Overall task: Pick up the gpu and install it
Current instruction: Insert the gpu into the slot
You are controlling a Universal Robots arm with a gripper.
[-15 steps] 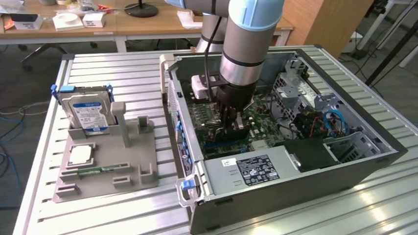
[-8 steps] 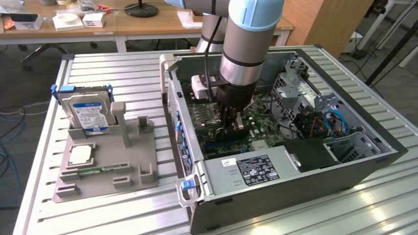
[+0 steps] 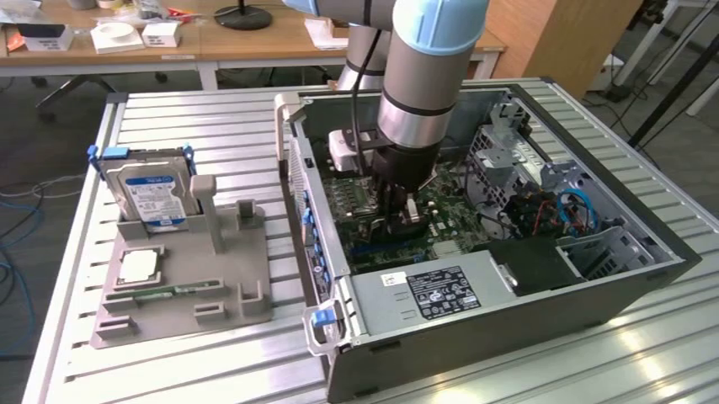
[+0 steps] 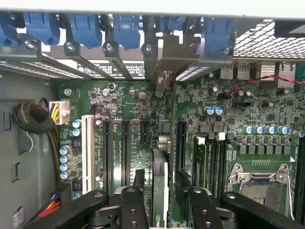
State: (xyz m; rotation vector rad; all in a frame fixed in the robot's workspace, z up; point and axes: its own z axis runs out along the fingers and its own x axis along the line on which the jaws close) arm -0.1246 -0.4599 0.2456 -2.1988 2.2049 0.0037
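Thin green-and-black gpu card (image 4: 159, 186) stands on edge in a slot of the green motherboard (image 4: 133, 124). Black gripper (image 4: 160, 202) jaws flank it with gaps visible; whether fully seated, cannot tell.

Exterior view: high, off to one side, angled down at the table (image 3: 180, 353) and the open computer case (image 3: 629, 278), wide enough to take in the desks behind. Wrist view: on the arm, looking past the end effector (image 4: 159, 200) at the motherboard (image 4: 128, 105), very close. Both views share the motherboard and the card slots inside the case.
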